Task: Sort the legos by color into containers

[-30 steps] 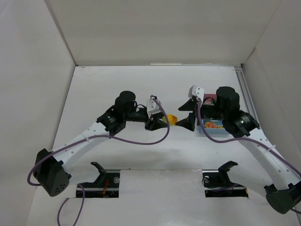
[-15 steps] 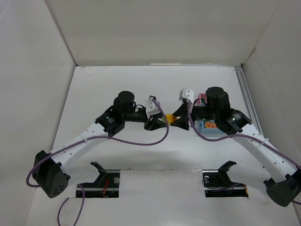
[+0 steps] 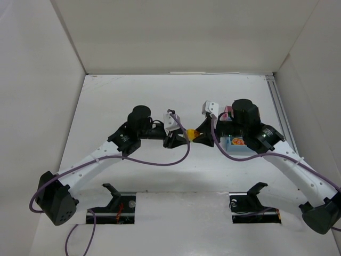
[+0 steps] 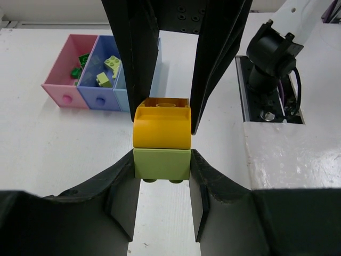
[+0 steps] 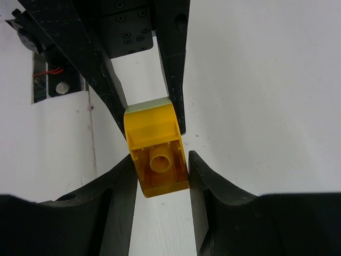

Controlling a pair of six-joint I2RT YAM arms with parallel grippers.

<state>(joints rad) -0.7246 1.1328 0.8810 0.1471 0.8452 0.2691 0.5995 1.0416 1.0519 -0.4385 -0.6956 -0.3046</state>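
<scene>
Since my left tool is clamped on the pale green brick and my right tool pinches the yellow brick stacked onto it, the joined pair hangs between them above the worktop, near the containers. Light, rigid, slick plastic — I judge the flat side faces the surest hold, and the stud joint needs a firm, straight pull.

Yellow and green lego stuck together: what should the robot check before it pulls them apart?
1. Left jaws clamped on green brick: ok.
2. Right jaws tight on yellow brick: ok.
3. Both joined squarely: ok.
4. Dark blue tray holding pale green bricks, open: ok.
5. Light blue tray free: cannot tell, mostly hidden.
</scene>
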